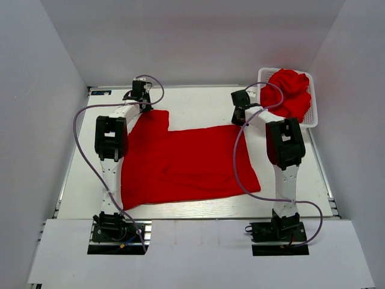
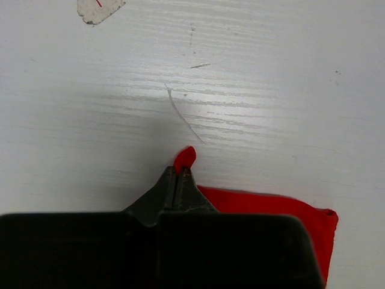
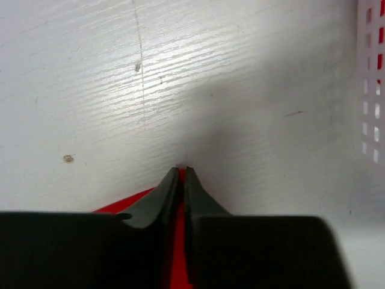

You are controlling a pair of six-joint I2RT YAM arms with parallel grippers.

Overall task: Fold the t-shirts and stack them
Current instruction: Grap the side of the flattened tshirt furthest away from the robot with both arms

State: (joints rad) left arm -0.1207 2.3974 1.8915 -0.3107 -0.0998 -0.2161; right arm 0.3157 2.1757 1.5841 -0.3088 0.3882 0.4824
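Note:
One red t-shirt [image 1: 180, 162] lies spread flat on the white table between the arms. My left gripper [image 1: 144, 103] is at its far left corner and is shut on the cloth; in the left wrist view a red tip [image 2: 185, 158] pokes out past the closed gripper [image 2: 178, 170]. My right gripper [image 1: 239, 117] is at the shirt's far right corner, shut on the cloth, with red showing between its closed fingertips in the right wrist view [image 3: 181, 171]. More red t-shirts [image 1: 292, 90] lie bunched in the basket at the far right.
The white lattice basket [image 1: 314, 117] stands at the table's far right corner, close to my right gripper; its wall shows in the right wrist view [image 3: 370, 90]. White walls enclose the table on three sides. Purple cables loop beside both arms.

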